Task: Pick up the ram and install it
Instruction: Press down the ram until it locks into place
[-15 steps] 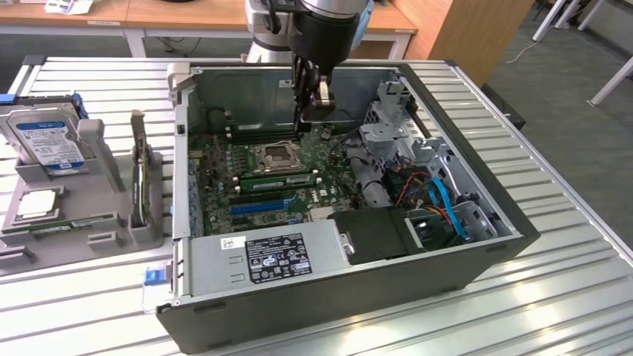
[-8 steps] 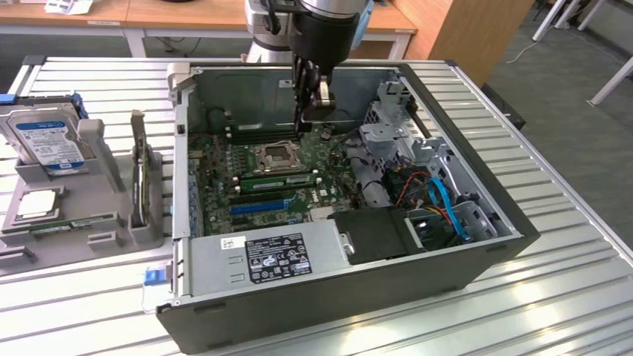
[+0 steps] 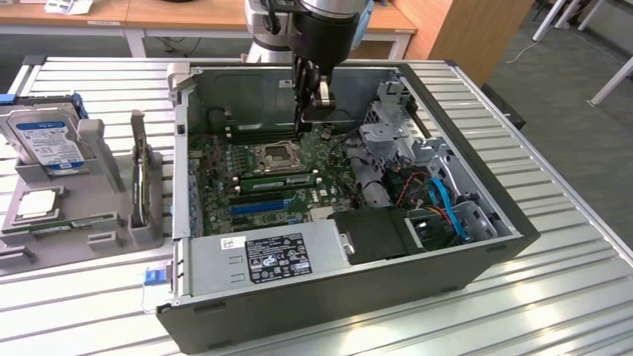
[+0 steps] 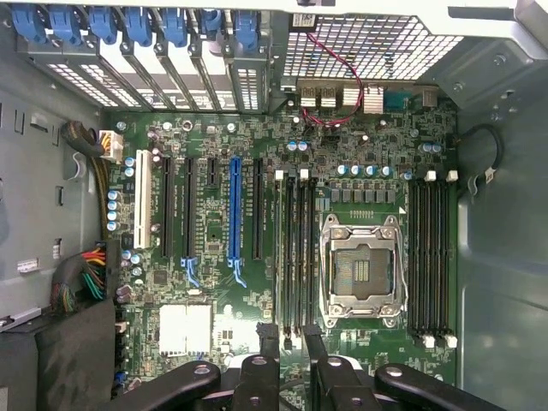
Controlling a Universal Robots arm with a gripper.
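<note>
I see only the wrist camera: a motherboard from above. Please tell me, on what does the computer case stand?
Observer: The case lies on its side, open at the top, on a table of metal slats.
Operator: Thank you. Is there something beside the case?
Observer: Yes. At the exterior view's left, a grey holder stands beside it and holds a hard drive with a blue and white label.
Operator: Do you see a ram somewhere?
Observer: I think so. What looks like a green ram stick stands on its edge in a slot next to the processor socket.
</note>
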